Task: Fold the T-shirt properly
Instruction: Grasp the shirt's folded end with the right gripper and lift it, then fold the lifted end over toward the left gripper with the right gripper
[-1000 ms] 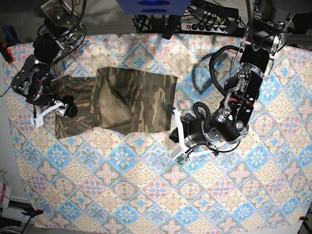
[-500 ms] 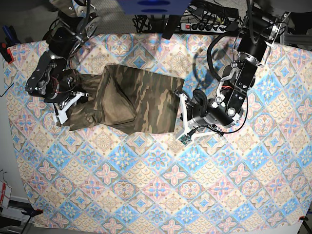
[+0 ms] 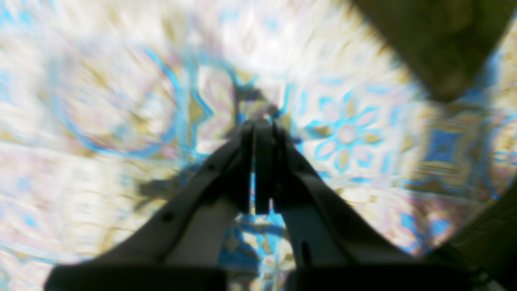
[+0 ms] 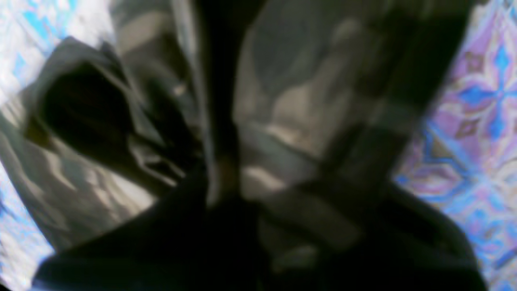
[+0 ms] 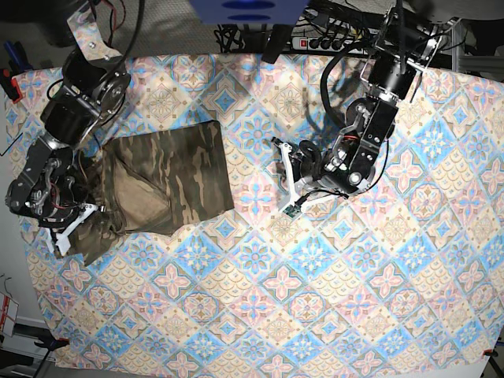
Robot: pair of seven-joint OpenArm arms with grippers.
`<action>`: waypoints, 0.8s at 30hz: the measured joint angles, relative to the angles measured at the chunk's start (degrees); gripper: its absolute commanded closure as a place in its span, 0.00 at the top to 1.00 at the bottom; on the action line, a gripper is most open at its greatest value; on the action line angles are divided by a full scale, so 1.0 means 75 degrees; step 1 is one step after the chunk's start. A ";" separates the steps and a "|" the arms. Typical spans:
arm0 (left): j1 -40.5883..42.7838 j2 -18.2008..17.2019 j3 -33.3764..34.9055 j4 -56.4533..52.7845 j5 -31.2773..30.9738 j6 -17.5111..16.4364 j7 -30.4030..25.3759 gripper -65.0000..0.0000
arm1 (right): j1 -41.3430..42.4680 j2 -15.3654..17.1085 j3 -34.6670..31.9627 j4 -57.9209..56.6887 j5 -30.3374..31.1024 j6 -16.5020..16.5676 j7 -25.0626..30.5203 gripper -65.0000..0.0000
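A camouflage T-shirt [image 5: 165,185] lies bunched at about nine o'clock on a blue, pink and cream patterned cloth [image 5: 315,307] that covers the whole table, seen from overhead. The right gripper [image 5: 67,228] sits at the shirt's lower left edge, near eight o'clock; its wrist view, though blurred, shows camouflage fabric filling the frame and running between the jaws, which are nearly closed, so it appears to have hold of a fold of the shirt. The left gripper [image 3: 258,125] hangs just right of centre, toward two o'clock, well apart from the shirt, its jaws pressed together with nothing between them and only patterned cloth beneath. The main risk, as a judgement, is that the shirt is dragged by one edge with nothing pinning the far side, so it could slide and wrinkle into a lump rather than fold flat. The pinch may also take several layers at once, or catch the cloth under the shirt, lifting both. If the grip is shallow, the fabric could slip free partway and leave a crooked fold. Both wrist views are smeared, so fine contact cannot be confirmed. Count: one shirt, one cloth, two grippers.
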 measured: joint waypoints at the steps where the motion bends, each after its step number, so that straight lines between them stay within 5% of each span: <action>1: -0.0090 0.0058 0.0137 -0.0358 0.0000 0.0000 -0.0076 0.00 | 0.0006 -0.0020 -0.0254 0.0017 -0.0052 0.0029 -0.0114 0.00; 8: -0.0414 0.0408 0.0883 -0.1463 -0.0015 0.0000 -0.0819 0.00 | -0.0125 -0.0478 -0.1250 0.0204 -0.0277 0.0020 -0.0082 0.00; 12: -0.0463 0.0487 0.0880 -0.1466 0.0012 -0.0012 -0.0892 0.00 | -0.1000 -0.0854 -0.1577 0.1527 -0.0052 0.0064 -0.0163 0.00; 17: -0.0921 0.0749 0.0874 -0.2346 -0.0009 0.0003 -0.1078 0.00 | -0.1332 -0.0752 -0.2565 0.2917 -0.0227 0.0009 -0.0522 0.00; 24: -0.1314 0.1189 0.0848 -0.3582 -0.0236 -0.0105 -0.1920 0.00 | -0.1405 -0.1005 -0.2731 0.3025 -0.0134 0.0023 -0.0571 0.00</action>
